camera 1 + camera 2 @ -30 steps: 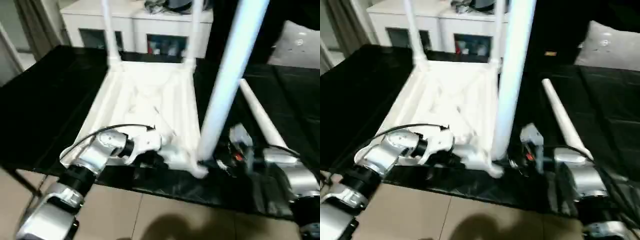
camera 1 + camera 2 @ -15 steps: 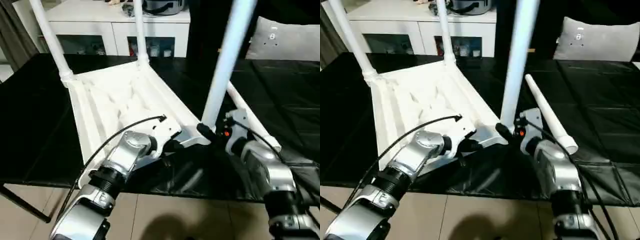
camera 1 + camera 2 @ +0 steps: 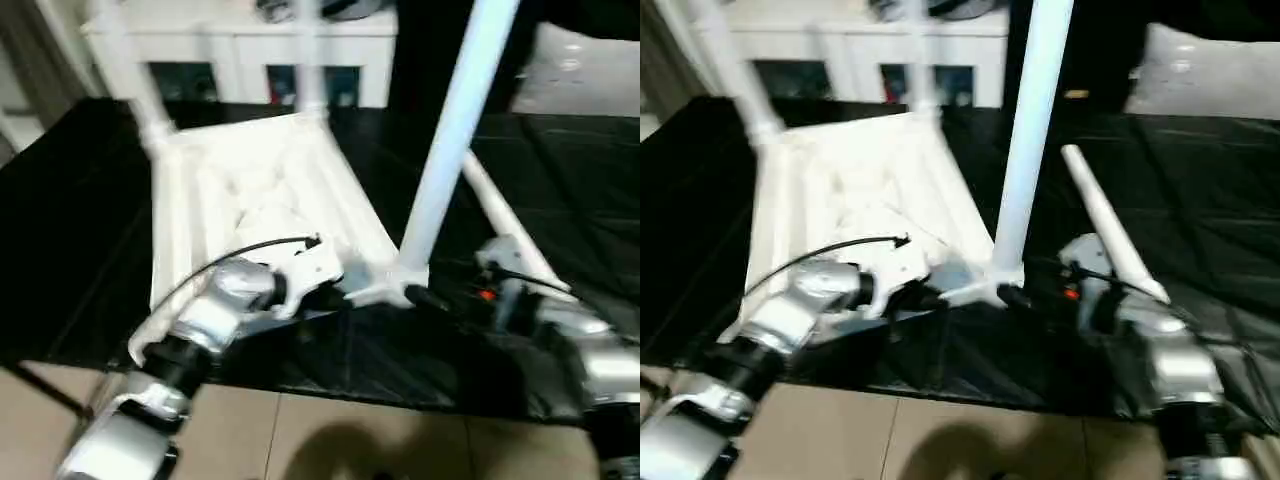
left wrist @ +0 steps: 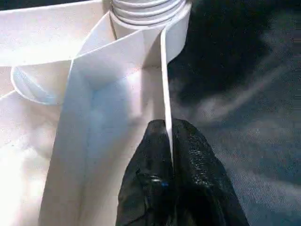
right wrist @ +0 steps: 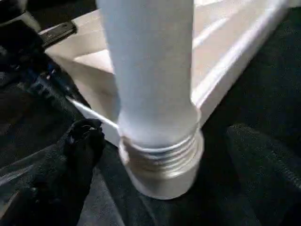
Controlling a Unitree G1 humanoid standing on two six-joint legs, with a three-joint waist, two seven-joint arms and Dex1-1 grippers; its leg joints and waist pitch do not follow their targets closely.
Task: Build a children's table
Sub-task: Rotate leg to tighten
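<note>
The white table top (image 3: 250, 190) lies upside down on the black table, ribs up. Two legs (image 3: 130, 70) (image 3: 308, 60) stand in its far corner sockets. A third leg (image 3: 455, 140) stands upright at the near right corner, its threaded end in the socket (image 5: 162, 174). A fourth leg (image 3: 1105, 220) lies loose on the black surface to the right. My left gripper (image 4: 168, 136) is shut on the top's thin near rim beside that corner. My right gripper (image 5: 164, 136) is open, one finger (image 5: 84, 141) on each side of the upright leg's base, not touching it.
A white cabinet (image 3: 250, 50) stands behind the black table (image 3: 80, 200). A pale cushion (image 3: 1210, 70) lies at the back right. The table's front edge runs just below both grippers, with beige floor (image 3: 350, 440) beyond it.
The whole view has swung, so the camera moved. My left gripper stays pinched on the near rim. My right gripper has opened wider at the upright leg's base.
</note>
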